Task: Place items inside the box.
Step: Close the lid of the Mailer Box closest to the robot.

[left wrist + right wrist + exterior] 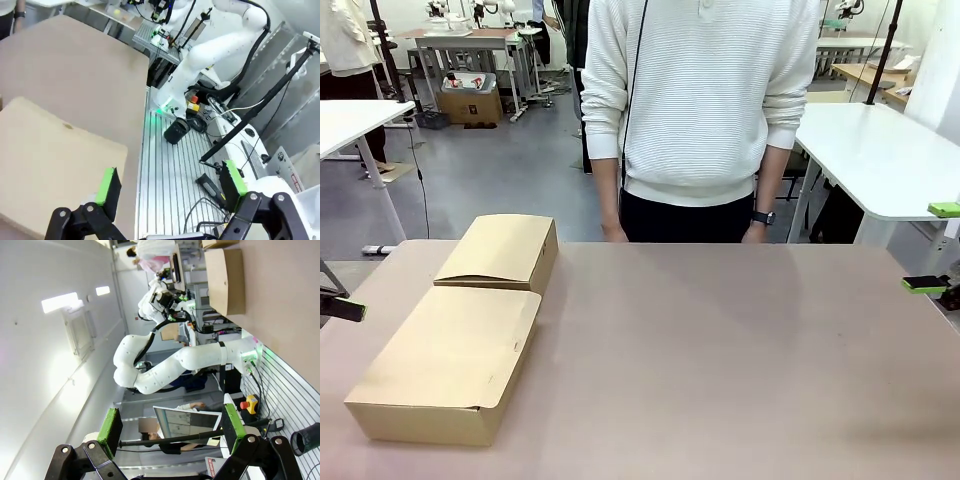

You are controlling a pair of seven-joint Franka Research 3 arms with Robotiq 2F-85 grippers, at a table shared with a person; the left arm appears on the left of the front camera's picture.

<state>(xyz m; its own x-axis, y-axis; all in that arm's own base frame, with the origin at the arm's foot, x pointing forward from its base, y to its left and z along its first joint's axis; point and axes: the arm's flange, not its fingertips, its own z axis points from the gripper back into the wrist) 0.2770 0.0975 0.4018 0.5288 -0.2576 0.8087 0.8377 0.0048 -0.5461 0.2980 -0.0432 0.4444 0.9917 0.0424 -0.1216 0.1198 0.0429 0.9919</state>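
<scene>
The closed, unprinted box [445,365] lies nearest; left claw [170,187] and right claw [167,427] gape apart.

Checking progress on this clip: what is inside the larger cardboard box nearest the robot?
Cannot tell. The larger box has its flap lid down, so only plain brown cardboard shows and the inside is covered. The smaller box behind it is closed too.

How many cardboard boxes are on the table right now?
2. The larger box lies near the table's front left corner, lid shut. The smaller box sits just behind it, toward the person, also shut. Anything inside either is hidden.
</scene>
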